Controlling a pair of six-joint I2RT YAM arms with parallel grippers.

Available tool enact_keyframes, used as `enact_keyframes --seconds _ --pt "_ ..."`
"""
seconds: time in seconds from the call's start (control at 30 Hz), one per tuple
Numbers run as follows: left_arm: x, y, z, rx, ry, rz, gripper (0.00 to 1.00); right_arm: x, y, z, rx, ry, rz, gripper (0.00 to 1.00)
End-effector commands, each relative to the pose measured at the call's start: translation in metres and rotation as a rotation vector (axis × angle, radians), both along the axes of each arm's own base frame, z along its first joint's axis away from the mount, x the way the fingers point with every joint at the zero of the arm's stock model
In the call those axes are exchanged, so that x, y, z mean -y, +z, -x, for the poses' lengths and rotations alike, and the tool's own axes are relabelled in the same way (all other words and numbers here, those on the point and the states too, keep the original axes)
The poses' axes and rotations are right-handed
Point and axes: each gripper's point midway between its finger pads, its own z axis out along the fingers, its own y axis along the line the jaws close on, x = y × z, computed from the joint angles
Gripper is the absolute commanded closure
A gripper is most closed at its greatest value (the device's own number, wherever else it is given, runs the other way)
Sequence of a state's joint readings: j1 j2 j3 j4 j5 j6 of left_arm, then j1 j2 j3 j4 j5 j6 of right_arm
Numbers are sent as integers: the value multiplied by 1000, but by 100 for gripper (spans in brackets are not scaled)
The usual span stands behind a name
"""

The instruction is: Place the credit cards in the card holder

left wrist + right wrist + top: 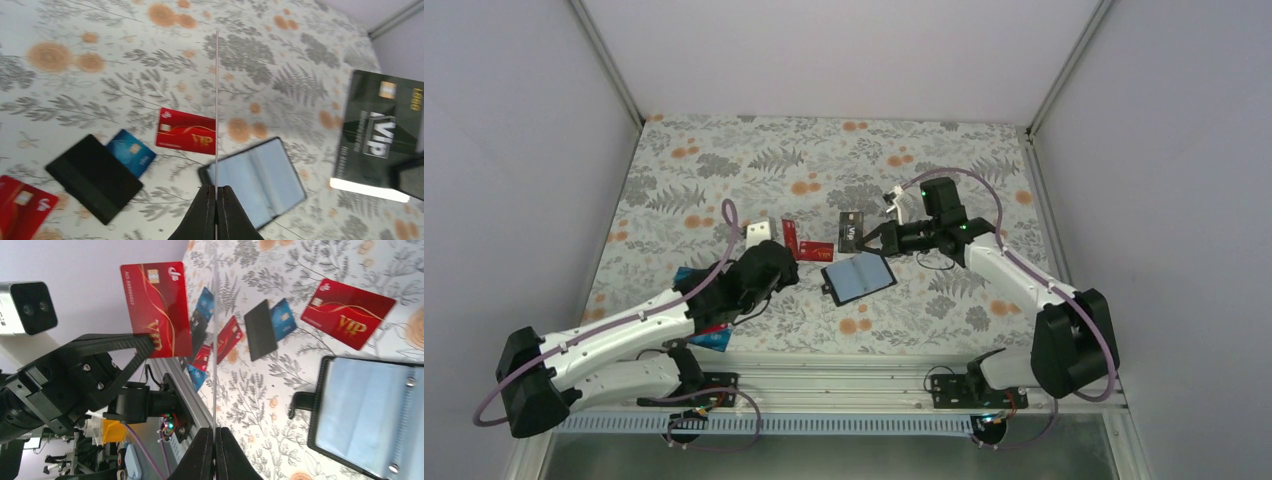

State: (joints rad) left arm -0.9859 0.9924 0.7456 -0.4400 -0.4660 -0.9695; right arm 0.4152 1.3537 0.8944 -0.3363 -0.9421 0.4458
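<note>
The card holder [859,277] lies open on the table, grey-blue inside [260,182], and also shows in the right wrist view [370,420]. My left gripper [216,192] is shut on a red credit card [157,310], which shows edge-on in its own view. It hangs just left of the holder. My right gripper [214,432] is shut on a black VIP credit card [382,130], held up behind the holder [852,230]. A red VIP card [186,131], a blue card [131,152], a black card [92,177] and another red card [20,210] lie loose on the table.
More red and blue cards [227,337] lie toward the near left edge, under the left arm [714,335]. The aluminium rail [844,385] runs along the front. White walls enclose the flowered table [724,170] on three sides.
</note>
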Motion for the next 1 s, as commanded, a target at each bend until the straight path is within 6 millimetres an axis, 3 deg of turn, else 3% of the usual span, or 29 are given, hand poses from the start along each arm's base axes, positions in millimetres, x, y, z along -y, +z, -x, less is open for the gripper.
enact_keyframes --seconds 0.0,0.23,0.5,0.73,0.97 --pt "-22 -13 -8 -18 34 -96 98 12 -5 -15 -1 -42 46 96" --pt "-26 -46 -23 -94 -17 -77 98 25 -21 -37 -22 -138 98 96" --pt "-47 -83 -42 -192 -54 -10 98 52 -51 -56 -25 -289 256 96" --pt "-49 -117 -40 -268 -119 92 97 64 -72 -49 -54 -323 312 96" --pt "-38 -128 -37 -311 -177 158 95 68 -92 -38 -99 -318 328 96"
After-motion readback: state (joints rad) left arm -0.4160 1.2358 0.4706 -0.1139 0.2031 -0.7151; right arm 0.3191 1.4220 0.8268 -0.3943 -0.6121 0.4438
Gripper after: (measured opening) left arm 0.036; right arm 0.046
